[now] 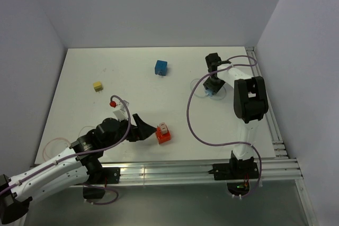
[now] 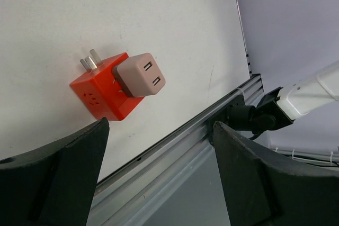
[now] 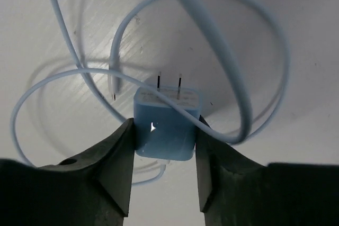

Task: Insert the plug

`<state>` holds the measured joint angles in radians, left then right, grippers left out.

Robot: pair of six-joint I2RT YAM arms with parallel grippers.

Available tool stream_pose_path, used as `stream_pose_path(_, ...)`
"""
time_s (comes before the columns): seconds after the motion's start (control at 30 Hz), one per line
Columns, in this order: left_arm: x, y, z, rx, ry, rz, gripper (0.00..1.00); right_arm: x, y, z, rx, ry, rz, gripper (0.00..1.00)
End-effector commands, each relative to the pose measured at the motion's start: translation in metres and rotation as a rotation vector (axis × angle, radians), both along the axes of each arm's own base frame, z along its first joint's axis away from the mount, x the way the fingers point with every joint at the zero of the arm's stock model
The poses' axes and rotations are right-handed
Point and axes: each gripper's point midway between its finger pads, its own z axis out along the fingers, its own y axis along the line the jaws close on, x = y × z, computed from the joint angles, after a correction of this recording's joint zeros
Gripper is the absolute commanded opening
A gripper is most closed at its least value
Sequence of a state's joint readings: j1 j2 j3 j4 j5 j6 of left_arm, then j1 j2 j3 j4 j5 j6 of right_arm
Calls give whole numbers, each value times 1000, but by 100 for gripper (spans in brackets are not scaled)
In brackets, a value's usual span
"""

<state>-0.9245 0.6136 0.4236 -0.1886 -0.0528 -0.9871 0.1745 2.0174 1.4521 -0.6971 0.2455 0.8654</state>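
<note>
The plug (image 3: 167,114) is a light blue charger block with two metal prongs and a pale cable (image 3: 239,84) coiled around it on the white table. My right gripper (image 3: 164,126) is shut on it, a finger pressed against each side. From above this happens at the back right (image 1: 211,91). A red socket cube (image 1: 163,134) lies near the front edge, with a beige adapter (image 2: 141,74) plugged into it and its own prongs (image 2: 91,60) sticking out. My left gripper (image 1: 146,129) hovers just left of the cube, open with nothing between its fingers (image 2: 79,152).
A dark blue cube (image 1: 161,68) sits at the back middle. A small yellow block (image 1: 98,86) lies on the left. An aluminium rail (image 1: 180,169) runs along the table's front edge, another down the right side.
</note>
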Motion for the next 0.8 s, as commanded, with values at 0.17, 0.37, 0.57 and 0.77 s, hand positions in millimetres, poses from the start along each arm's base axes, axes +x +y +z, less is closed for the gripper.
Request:
stream_pose_path(0.17, 2, -6, 50, -37, -67, -27, 84, 15, 4, 46, -49, -96, 192, 0)
stream_pose_path(0.37, 8, -11, 103, -24, -94, -41, 83, -25, 54, 176, -221, -423, 546, 0)
stream_pose_path(0.57, 11, -20, 152, -103, -106, -67, 83, -129, 130, 235, -103, -750, 985, 0)
stream_pose_path(0.77, 0, -44, 162, -229, -39, -218, 79, -238, 158, 251, 142, -1010, 1369, 0)
